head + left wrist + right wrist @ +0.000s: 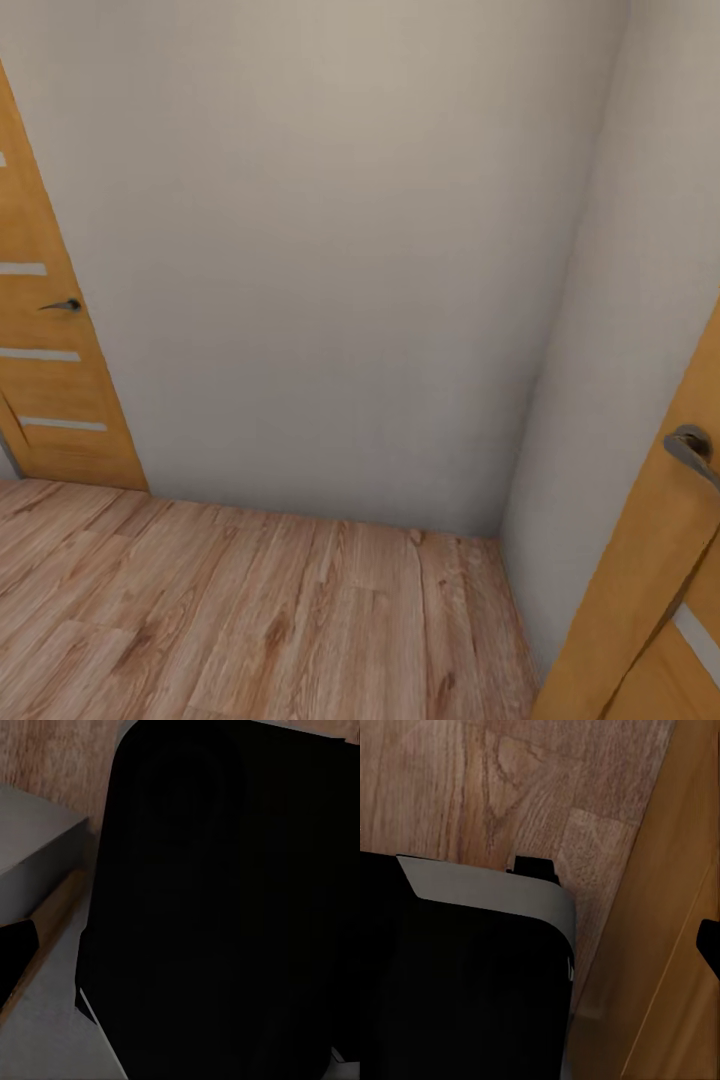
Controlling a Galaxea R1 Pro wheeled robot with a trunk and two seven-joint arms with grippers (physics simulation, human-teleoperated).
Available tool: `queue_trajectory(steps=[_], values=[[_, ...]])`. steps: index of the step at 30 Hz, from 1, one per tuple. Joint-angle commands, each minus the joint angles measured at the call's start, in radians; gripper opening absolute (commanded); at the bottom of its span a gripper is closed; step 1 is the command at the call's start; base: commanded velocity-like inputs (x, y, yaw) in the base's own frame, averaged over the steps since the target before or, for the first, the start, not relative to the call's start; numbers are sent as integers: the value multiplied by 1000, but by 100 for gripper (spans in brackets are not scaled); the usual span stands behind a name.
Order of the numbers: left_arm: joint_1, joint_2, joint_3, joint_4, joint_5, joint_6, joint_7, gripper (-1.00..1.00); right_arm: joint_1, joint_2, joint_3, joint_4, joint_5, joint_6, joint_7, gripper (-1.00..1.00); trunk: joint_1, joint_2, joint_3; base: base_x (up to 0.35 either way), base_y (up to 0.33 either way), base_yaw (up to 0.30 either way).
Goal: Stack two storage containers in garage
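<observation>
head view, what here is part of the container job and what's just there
Part of the job:
- nothing; no storage container or garage floor appears here

Just there:
- left wooden door with a dark lever handle
- right wooden door with a grey handle
- plain wall
- wood-plank floor

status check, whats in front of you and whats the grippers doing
Gripper states: cannot tell, wrist views mostly dark. No container seen. Facing a plain wall in a corner on wood-plank floor. Wooden door at left, another wooden door close on the right.
</observation>
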Motion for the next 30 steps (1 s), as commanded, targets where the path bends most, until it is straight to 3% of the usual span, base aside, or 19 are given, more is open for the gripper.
queue_trajectory(steps=[1,17,30], values=[[0,0,4,-1,4,-1,0,100,-1,1,8,3,-7,-6,-3,100,1,0,-1,317,0,0],[0,0,4,-1,4,-1,0,100,-1,1,8,3,-7,-7,-3,100,1,0,-1,317,0,3],[0,0,4,-1,4,-1,0,100,-1,1,9,3,-7,-12,-3,100,1,0,-1,317,0,236]])
